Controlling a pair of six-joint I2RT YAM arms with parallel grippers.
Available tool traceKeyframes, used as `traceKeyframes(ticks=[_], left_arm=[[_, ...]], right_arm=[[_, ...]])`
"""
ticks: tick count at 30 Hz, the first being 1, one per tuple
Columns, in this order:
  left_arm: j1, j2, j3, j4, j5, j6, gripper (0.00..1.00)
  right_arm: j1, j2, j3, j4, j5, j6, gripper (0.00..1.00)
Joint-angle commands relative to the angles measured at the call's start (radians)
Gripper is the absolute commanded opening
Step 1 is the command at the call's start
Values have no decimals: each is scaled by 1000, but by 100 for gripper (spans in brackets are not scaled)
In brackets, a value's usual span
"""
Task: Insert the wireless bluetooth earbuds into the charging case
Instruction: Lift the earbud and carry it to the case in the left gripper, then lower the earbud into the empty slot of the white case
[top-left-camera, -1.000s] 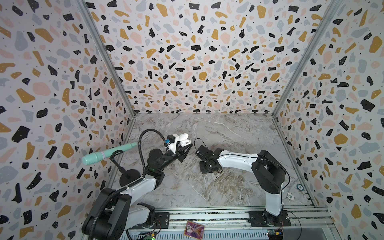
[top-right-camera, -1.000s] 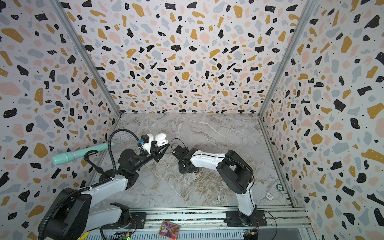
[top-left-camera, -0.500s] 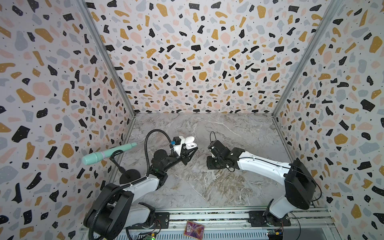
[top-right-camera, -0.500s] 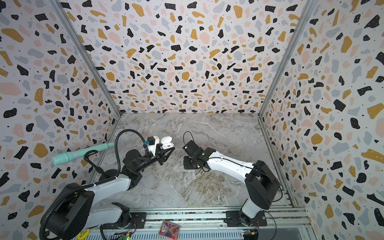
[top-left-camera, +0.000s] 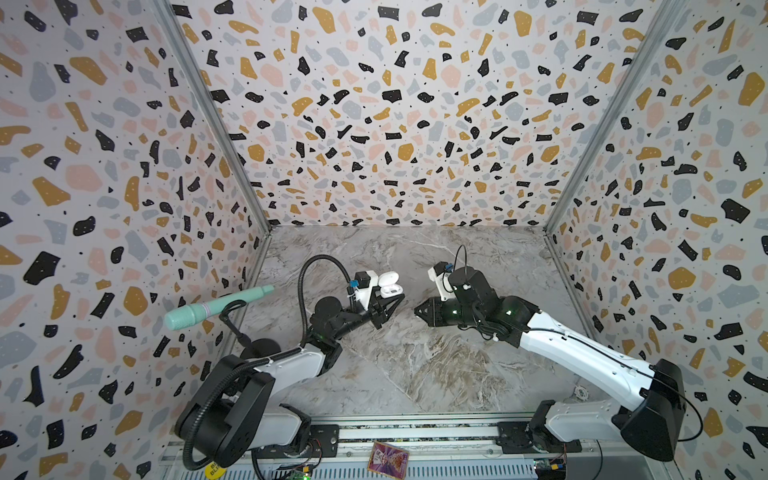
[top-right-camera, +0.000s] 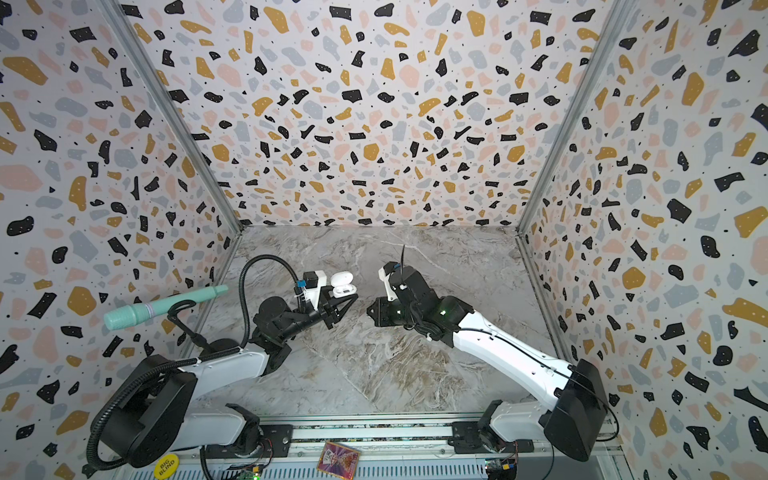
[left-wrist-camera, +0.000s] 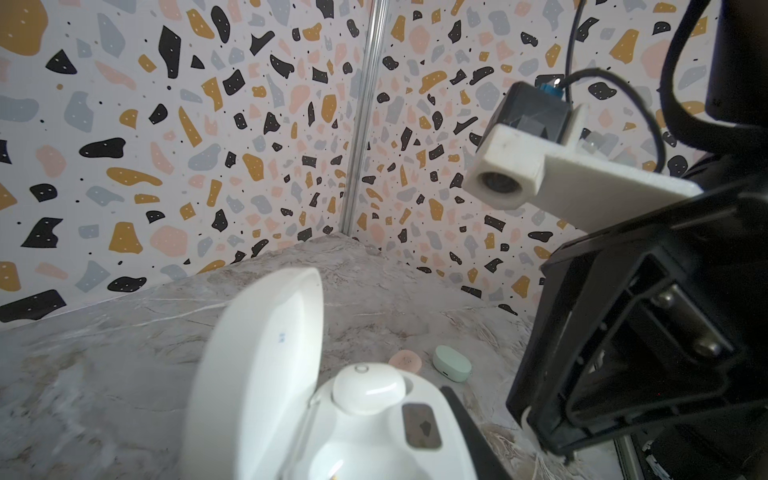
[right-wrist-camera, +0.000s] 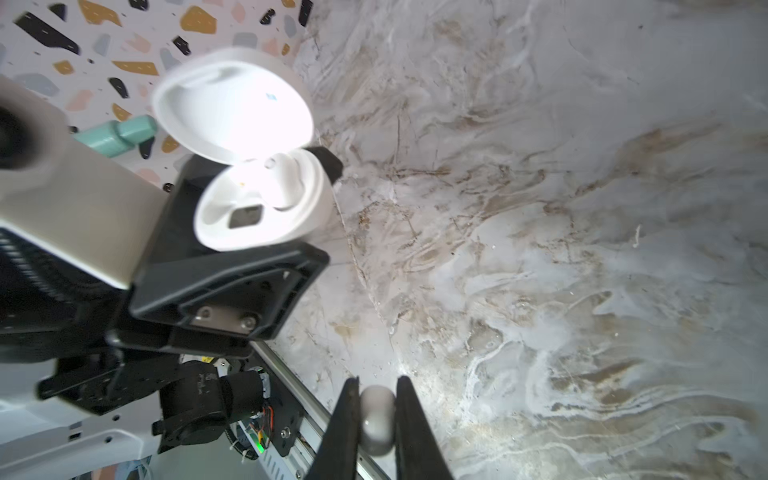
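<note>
Lifted off the table (top-left-camera: 415, 374) since a second ago, the right gripper (top-left-camera: 417, 310) now points across a small gap at the left gripper (top-left-camera: 390, 297), its arm stretched out from the right wall side, while the left one has edged toward the middle. In both top views the left gripper clamps the open white case (top-left-camera: 390, 290) and holds it up, with the lid (top-right-camera: 341, 277) raised. A teal microphone (top-left-camera: 216, 307) juts out by the left wall behind that arm, and a small token (top-left-camera: 582, 391) lies near the right arm's base. Bare marble spreads in front of and behind the grippers. What the right gripper carries is too small to tell there. In the left wrist view a seated bud (left-wrist-camera: 368, 392) fills one socket of the case, and the socket beside it lies open. Beyond it a pink case (left-wrist-camera: 405, 360) and a mint case (left-wrist-camera: 451, 363) sit side by side on the table. The right gripper's black body looms close beside the case. In the right wrist view the right fingers (right-wrist-camera: 345, 424) pinch a pale bud (right-wrist-camera: 377, 417), apart from the case, and bare table runs wide alongside.
</note>
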Motion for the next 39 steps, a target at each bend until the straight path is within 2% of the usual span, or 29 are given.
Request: traceKeyframes(ticks=[1,15,39], left_arm=[[-16,3,38,99,27,-1,18],[-121,27,65,97,7,42,19],[-151,-4,90,61,14,56,19]], right_arm=[[-4,-32,54,57,-57,-20,14],[-3,-32,82,248,-140,44,14],[-12,6,50,283,-130,48,14]])
